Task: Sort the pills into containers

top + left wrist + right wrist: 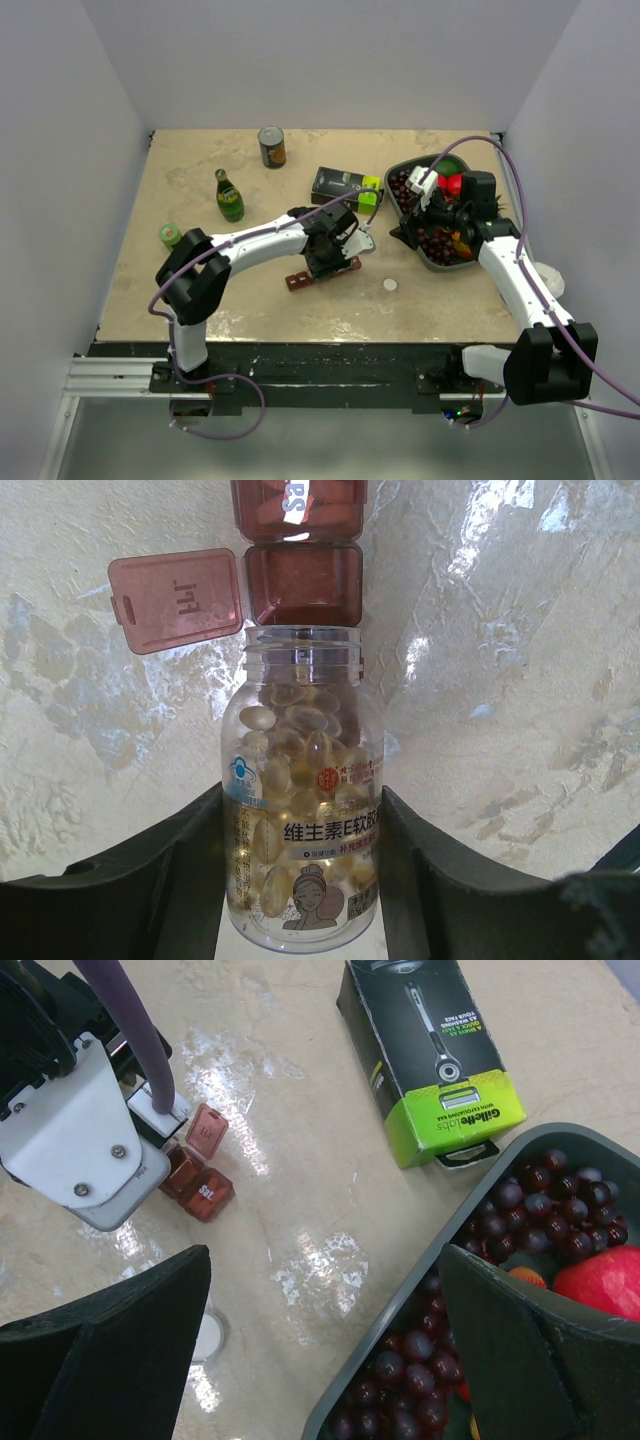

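Pill bottle [303, 780]: 1, uncapped, pinched by L gripper [303, 825].
Containers [303, 580]: 1 strip, 1 lid [178, 598] open.
R gripper [325, 1290]: spread, empty, by 1 fruit tray [480, 1190].

Glossy beige marbled tabletop [218, 329] between plain pale walls [60, 150], black front rail [330, 362].

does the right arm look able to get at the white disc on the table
Probably yes: the right gripper is open close by the white disc, with bare table between and nothing on top of it.
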`<state>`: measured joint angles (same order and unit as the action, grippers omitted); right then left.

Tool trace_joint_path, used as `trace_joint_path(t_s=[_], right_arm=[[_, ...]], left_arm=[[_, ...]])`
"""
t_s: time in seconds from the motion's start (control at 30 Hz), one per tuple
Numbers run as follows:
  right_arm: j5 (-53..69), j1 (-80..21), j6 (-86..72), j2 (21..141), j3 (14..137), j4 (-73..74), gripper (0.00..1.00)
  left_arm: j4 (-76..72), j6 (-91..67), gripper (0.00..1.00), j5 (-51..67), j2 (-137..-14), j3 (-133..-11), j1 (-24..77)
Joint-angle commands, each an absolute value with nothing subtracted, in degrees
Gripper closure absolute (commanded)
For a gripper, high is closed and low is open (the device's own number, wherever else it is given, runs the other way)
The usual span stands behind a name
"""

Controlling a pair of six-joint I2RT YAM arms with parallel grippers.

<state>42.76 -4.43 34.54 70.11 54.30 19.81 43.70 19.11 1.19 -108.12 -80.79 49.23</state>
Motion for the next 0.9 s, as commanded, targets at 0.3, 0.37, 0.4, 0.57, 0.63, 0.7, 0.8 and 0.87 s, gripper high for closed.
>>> trace_joint_path(t_s=[0.3,0.37,0.4,0.57,0.63,0.7,0.8,0.87], right_arm=[[42.36,-4.22,35.24,70.31,55.99,19.60,0.01],[42.28,-4.22,35.24,70.31,55.99,19.60,0.01],[42.36,-4.22,35.24,70.31,55.99,19.60,0.01],[42.28,-4.22,35.24,70.31,55.99,19.60,0.01],[42.28,-4.22,35.24,70.49,55.99,19.60,0.01],[42.36,-4.22,35.24,70.40,55.99,19.60,0.01],[42.28,-4.13,35.24,70.40,55.99,19.60,0.01],[42.36,-4.22,35.24,70.40,55.99,19.60,0.01]], left_arm=[[42.54,20.30,1.00,-2.81,-107.40,-81.91,50.36],[42.54,20.30,1.00,-3.08,-107.40,-81.83,50.54],[42.54,20.39,1.00,-3.25,-107.40,-81.83,50.62],[42.28,20.83,1.00,-4.74,-107.05,-81.65,51.24],[42.19,21.00,1.00,-5.10,-106.79,-81.65,51.50],[42.01,21.18,1.00,-5.45,-106.61,-81.56,51.68],[42.01,21.27,1.00,-5.89,-106.52,-81.56,51.85],[41.84,21.44,1.00,-6.33,-106.44,-81.47,52.03]])
